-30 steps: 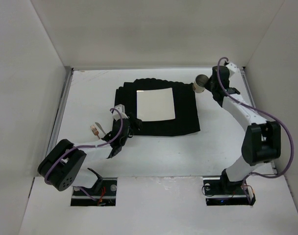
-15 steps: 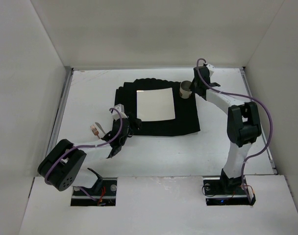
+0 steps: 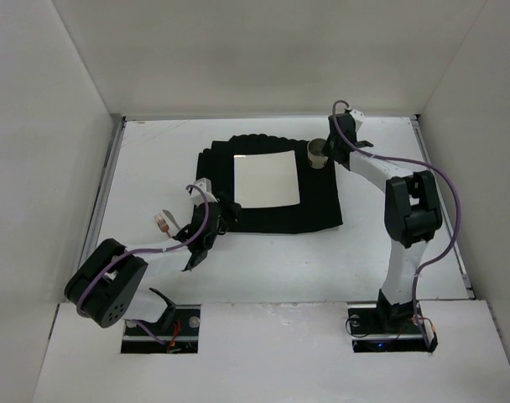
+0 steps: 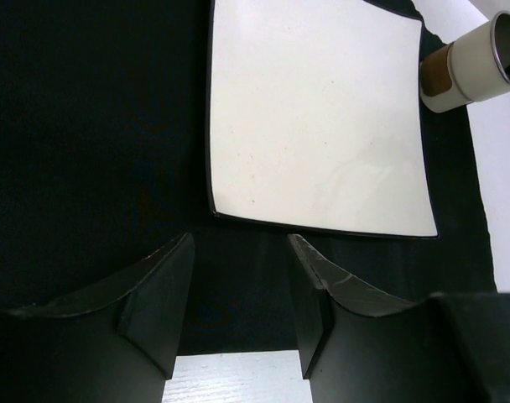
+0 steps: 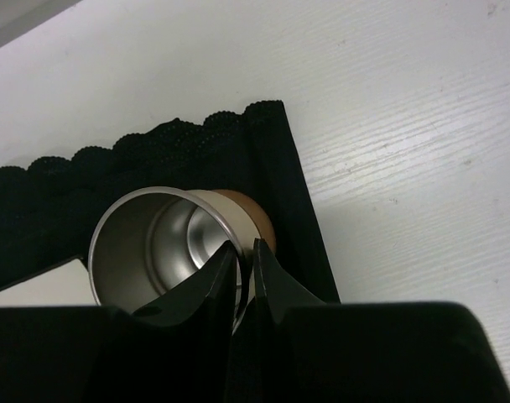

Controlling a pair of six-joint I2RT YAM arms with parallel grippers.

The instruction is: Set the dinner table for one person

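At my far left the tabletop [image 3: 150,172] begins at a plain white wall. It is a big, flat, matte white rectangle that runs under everything, boxed in by white walls at 9, 12 and 3 o'clock.

The left gripper [image 4: 240,252] hangs low over the 7 o'clock corner of the mat [image 3: 318,210]. Its jaws are spread with nothing between them, and its blunt black wedge fingers [image 4: 158,302] frame the hem.

The mat is black ribbed cloth with a scalloped far edge, and it lies flat mid-table. On it sits the plate [image 3: 266,179], which is square, smooth, white, thinly dark-rimmed and bare.

At the plate's 2 o'clock, on the mat's far right corner, stands the cup [image 3: 317,152]. It has a cream wall, a brown band at the foot and a shiny steel inside, with nothing in it.

The right gripper [image 5: 244,252] comes in from 3 o'clock. Its jaws are pressed nearly together, pinching the cup's near wall at the rim, one finger inside and one outside.
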